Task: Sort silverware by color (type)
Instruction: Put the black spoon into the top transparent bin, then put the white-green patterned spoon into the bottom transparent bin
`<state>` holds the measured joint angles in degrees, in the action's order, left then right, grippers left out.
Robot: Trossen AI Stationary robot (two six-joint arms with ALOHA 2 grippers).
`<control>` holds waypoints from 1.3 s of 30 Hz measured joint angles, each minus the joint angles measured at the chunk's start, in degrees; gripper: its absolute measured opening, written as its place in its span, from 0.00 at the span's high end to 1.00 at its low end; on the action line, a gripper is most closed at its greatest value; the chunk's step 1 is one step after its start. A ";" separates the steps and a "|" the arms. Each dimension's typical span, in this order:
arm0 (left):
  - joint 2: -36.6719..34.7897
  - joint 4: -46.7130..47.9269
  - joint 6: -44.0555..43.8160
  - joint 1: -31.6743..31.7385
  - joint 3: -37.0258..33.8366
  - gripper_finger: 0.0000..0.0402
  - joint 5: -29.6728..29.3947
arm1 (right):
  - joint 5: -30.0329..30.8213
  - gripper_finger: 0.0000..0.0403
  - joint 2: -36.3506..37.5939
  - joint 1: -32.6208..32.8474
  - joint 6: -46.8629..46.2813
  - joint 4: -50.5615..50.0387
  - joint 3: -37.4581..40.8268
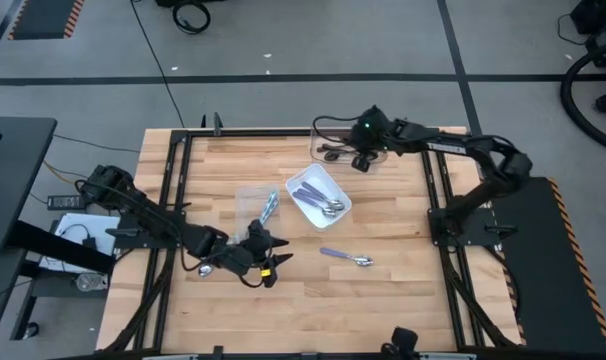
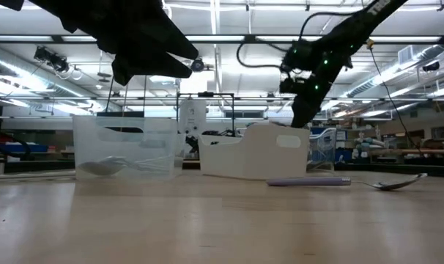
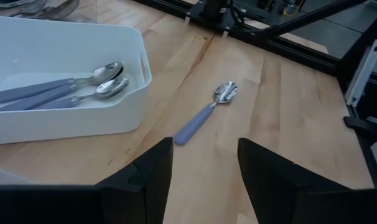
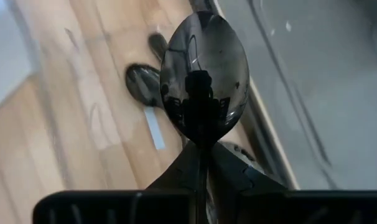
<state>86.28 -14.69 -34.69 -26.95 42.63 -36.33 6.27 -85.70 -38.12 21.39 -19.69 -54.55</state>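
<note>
**Dark spoon clamped over the far container, one purple spoon loose on the boards**

The wooden table (image 1: 393, 200) carries three containers. The white bin (image 1: 321, 194), middle of the table, lies between the two grippers and holds purple-handled spoons (image 3: 58, 90) side by side, bowls toward the same end. A clear container (image 1: 253, 205) sits just ahead of the left gripper with a light-blue-handled spoon (image 1: 269, 207) at its edge. A second clear container (image 1: 335, 140) stands at the far edge, directly under the right gripper.

The right gripper (image 1: 362, 160) hangs above that far container with its jaws pressed together on the handle of a dark spoon (image 4: 203, 81), whose shiny bowl stands straight out beyond the fingertips. Below the jaws, more dark spoons (image 4: 145, 84) lie on the container floor.

The left gripper (image 3: 204, 165) hovers well above the near side of the table, jaws apart and gripping nothing. Straight ahead of the gap between them, a loose purple-handled spoon (image 3: 204, 115) lies flat on the bare wood just beside the white bin's wall, its metal bowl pointing away from the jaws.
</note>
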 joint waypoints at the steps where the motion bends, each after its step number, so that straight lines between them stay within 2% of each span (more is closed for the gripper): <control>1: 0.00 -0.01 -0.01 0.16 0.00 0.53 -0.01 | -0.03 0.93 -0.98 -0.25 -0.69 -0.39 -0.41; 11: 0.00 0.03 -0.62 0.47 0.00 0.53 0.00 | -0.40 0.88 -6.59 -0.71 -4.25 -0.89 -3.26; 23: 0.00 0.44 -0.64 0.31 0.00 0.53 0.04 | -2.89 0.83 -6.91 -0.71 -3.45 -2.64 -3.34; 29: 0.00 1.31 -0.66 0.31 0.00 0.53 0.02 | -2.78 0.76 -4.54 0.42 -3.69 -2.92 -3.34; 39: -0.53 11.03 -6.09 0.48 0.00 0.53 0.02 | -1.77 0.67 2.78 7.48 -3.70 -3.27 -3.34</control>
<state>85.75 -3.66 -40.78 -26.47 42.63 -36.32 4.50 -82.93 -30.64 17.69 -22.96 -57.89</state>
